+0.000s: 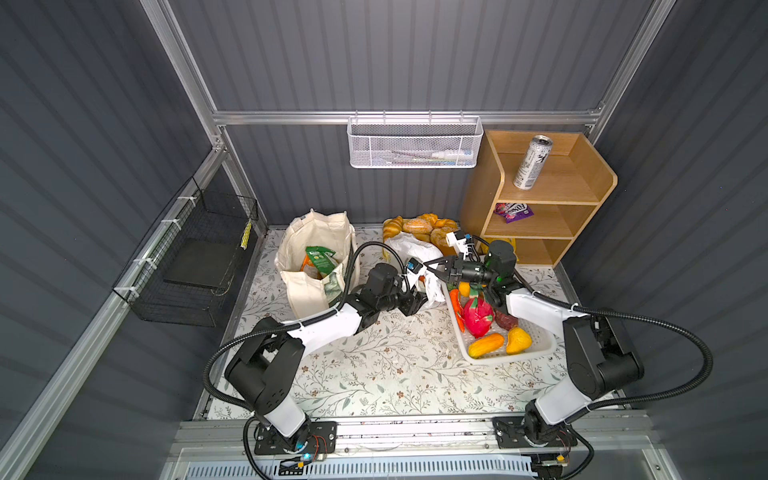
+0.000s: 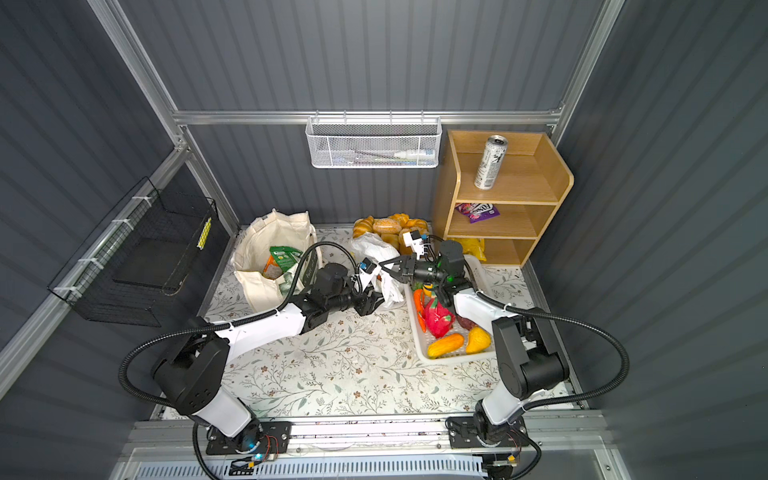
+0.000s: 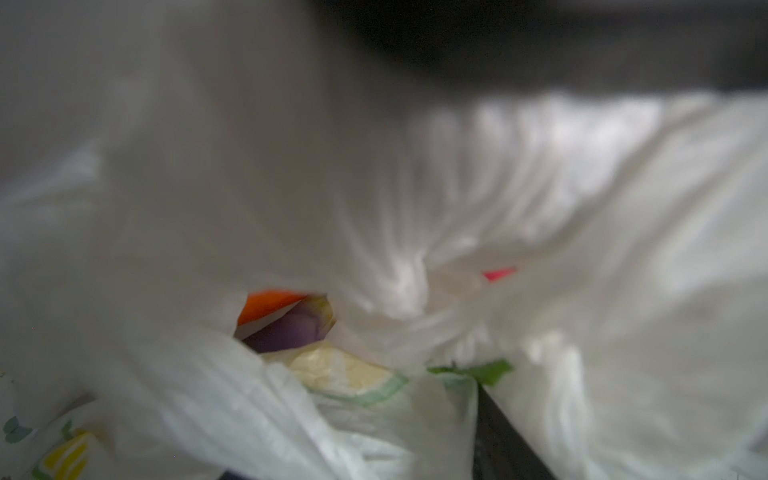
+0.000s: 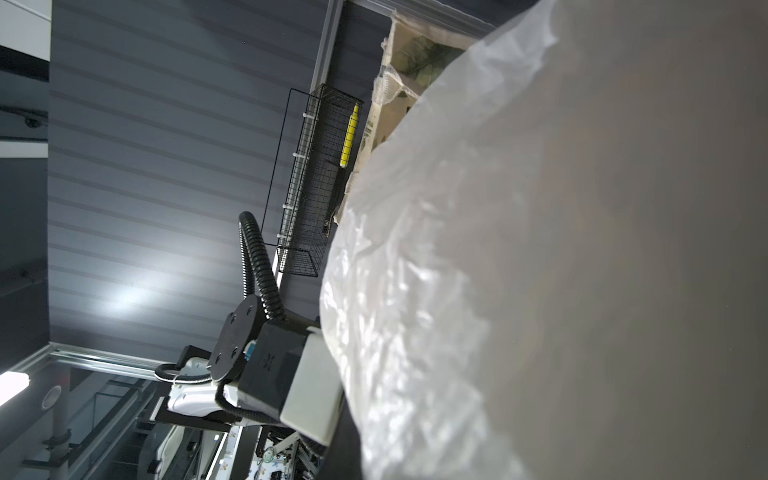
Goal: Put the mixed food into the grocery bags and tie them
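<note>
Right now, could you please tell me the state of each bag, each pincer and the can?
Tote: standing, open, packets inside.
Plastic bag: untied, food inside.
Can: upright on shelf.
Right pincer: shut on plastic bag.
Left pincer: at plastic bag, opening unclear.

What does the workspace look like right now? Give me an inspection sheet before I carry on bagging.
Surface: floral table cover, lying flat.
Job's things: canvas tote stands open rear left, green packet inside; plastic bag between the hands, not yet tied; drink can and purple packet on the wooden shelf.
Clutter: bread rolls behind the plastic bag; white tray of toy produce, dragon fruit included.
Grippers: right hand shut on the plastic bag; left hand against it, opening unclear.
Cables: black conduit arches beside the tote; no snag seen.
Surroundings: white mesh basket on rear wall, black wire basket on left wall.
</note>
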### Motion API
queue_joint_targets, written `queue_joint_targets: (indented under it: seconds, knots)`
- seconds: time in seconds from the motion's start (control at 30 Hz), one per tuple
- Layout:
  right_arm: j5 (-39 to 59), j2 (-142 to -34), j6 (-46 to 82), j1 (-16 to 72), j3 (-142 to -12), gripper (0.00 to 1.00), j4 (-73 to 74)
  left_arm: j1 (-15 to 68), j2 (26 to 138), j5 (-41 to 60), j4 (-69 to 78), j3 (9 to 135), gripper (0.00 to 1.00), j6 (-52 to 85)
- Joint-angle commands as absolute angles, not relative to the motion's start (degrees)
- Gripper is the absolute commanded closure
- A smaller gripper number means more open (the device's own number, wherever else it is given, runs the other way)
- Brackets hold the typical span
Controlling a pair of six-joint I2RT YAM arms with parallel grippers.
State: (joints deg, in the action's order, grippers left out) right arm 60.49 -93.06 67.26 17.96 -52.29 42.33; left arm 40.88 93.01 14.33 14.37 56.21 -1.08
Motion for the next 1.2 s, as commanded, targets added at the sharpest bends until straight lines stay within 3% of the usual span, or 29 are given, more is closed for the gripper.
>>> queue_joint_targets:
  seconds: [0.0, 0.3, 0.6, 0.83, 1.17]
  knots:
    - [62.2, -93.6, 66.8, 17.5, -51.9, 1.0, 45.5, 40.3, 89.8, 11.2, 13.3, 57.3, 0.37, -2.3]
    - [66.3, -93.2, 66.8, 16.0, -51.4, 1.0, 46.5, 35.4, 79.0, 5.8, 11.1, 54.6, 0.28, -4.6]
    - [71.4, -93.6, 66.7, 15.8, -50.0, 1.0, 49.3, 34.6, 84.6, 10.6, 12.2, 59.9, 0.25, -7.4]
    - [66.3, -95.4, 66.8, 15.8, -49.6, 1.0, 48.4, 35.8, 86.0, 27.1, 15.4, 60.7, 0.32, -3.0]
    - [65.6, -96.5, 66.7, 15.8, -50.9, 1.0, 47.8, 42.6, 86.7, 22.9, 3.2, 56.7, 0.33, -3.9]
